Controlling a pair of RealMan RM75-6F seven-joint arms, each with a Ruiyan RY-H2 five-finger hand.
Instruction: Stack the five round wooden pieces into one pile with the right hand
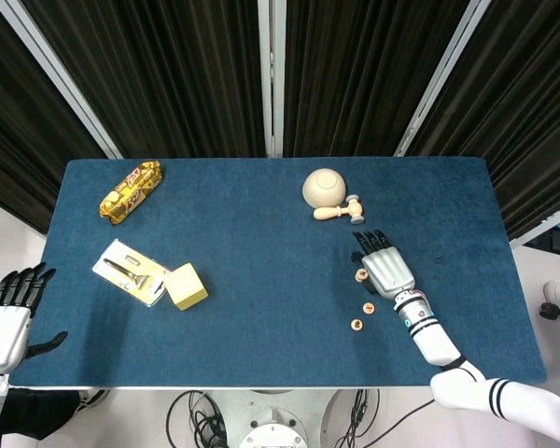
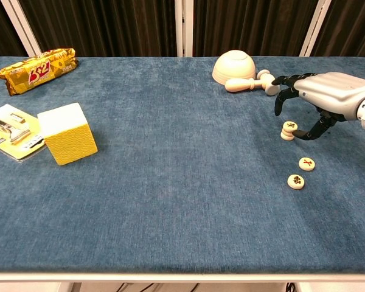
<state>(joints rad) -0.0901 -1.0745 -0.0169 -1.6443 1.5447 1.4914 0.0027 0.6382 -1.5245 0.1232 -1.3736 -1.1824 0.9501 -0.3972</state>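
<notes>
Stacking partly done: a short pile of wooden discs sits under the right hand's open, empty fingers, while two loose discs nearer the robot remain unstacked on the tabletop.

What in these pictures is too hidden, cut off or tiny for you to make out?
- How many round pieces the small pile holds: too small in the head view.
- The marks on the two loose pieces: too small to read.
- Whether the right hand touches the pile: its thumb lies very close in the chest view, and the head view is too small.
- The left hand: outside the chest view.
- The packet: cut by the chest view's left edge.
</notes>
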